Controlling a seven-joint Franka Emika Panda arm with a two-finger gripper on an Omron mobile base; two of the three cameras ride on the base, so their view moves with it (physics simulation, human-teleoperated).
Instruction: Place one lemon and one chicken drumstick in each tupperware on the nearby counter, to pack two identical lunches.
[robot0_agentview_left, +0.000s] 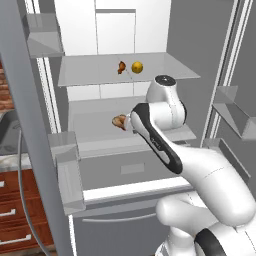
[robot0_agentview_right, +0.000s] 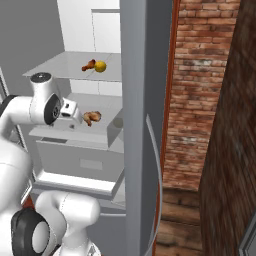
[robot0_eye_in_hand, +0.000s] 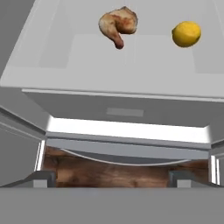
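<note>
We face an open fridge, where one chicken drumstick (robot0_agentview_left: 121, 67) and a lemon (robot0_agentview_left: 137, 67) lie side by side on the upper shelf (robot0_agentview_left: 165, 70). On the lower shelf (robot0_eye_in_hand: 87, 65) a second drumstick (robot0_eye_in_hand: 118, 24) lies apart from a second lemon (robot0_eye_in_hand: 187, 34). Our gripper (robot0_eye_in_hand: 112, 178) hangs in front of that shelf, its fingers spread wide, holding nothing.

Upper fridge shelf (robot0_agentview_left: 165, 74) carries a drumstick (robot0_agentview_left: 121, 67) beside a lemon (robot0_agentview_left: 137, 67); the lower shelf (robot0_eye_in_hand: 65, 65) carries another drumstick (robot0_eye_in_hand: 118, 24) and lemon (robot0_eye_in_hand: 187, 34).
</note>
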